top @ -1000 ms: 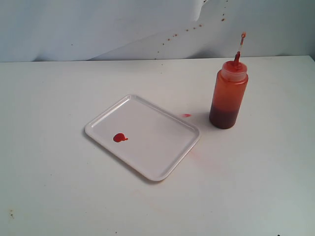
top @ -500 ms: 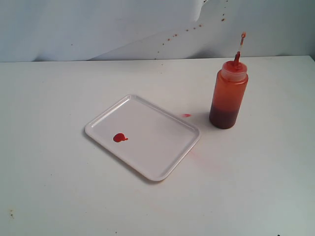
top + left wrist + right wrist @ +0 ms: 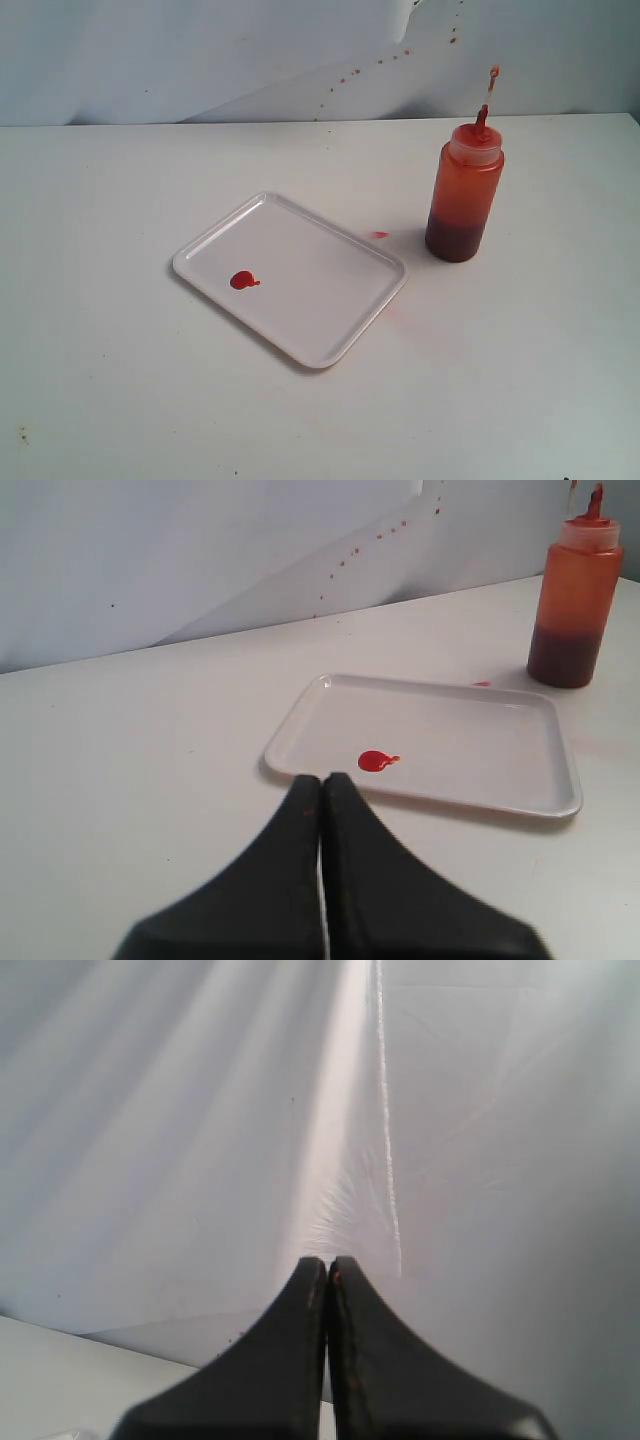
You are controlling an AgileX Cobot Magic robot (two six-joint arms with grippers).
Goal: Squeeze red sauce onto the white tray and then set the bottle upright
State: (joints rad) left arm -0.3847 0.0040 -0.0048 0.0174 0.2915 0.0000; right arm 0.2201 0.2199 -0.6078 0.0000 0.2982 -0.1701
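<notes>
Nothing has budged over the last second: tray, blob and bottle sit exactly where they were, and no arm enters the exterior view.

Starting at the left gripper (image 3: 322,780): its two black fingers are pressed flat together with nothing between them, low over the table (image 3: 130,780). Straight ahead of those tips lies the white tray (image 3: 480,740), flat on the table. On it, towards the edge closest to the gripper, sits the red sauce (image 3: 376,762), a glossy round blob with a small tail.

Further out, past the tray's far corner and clear of it, the bottle (image 3: 575,600) stands upright on its base. Its long axis is vertical, the nozzle points up and dark sauce has settled at the bottom. A tiny pale-red smear (image 3: 482,684) marks the table between tray and bottle.

Over to the right gripper (image 3: 327,1260): fingers likewise closed tight on nothing. It faces the white backdrop (image 3: 200,1110), with only a bit of the tray's edge in its camera.

In the exterior view the bottle stands on the right half, the right arm's side, though how close either arm really is I can't tell. By the look of it both steps are done: sauce on the tray, bottle standing. If the bottle did need handling again, it would want a sideways grasp across its upright body, and the right arm looks the likelier one.
</notes>
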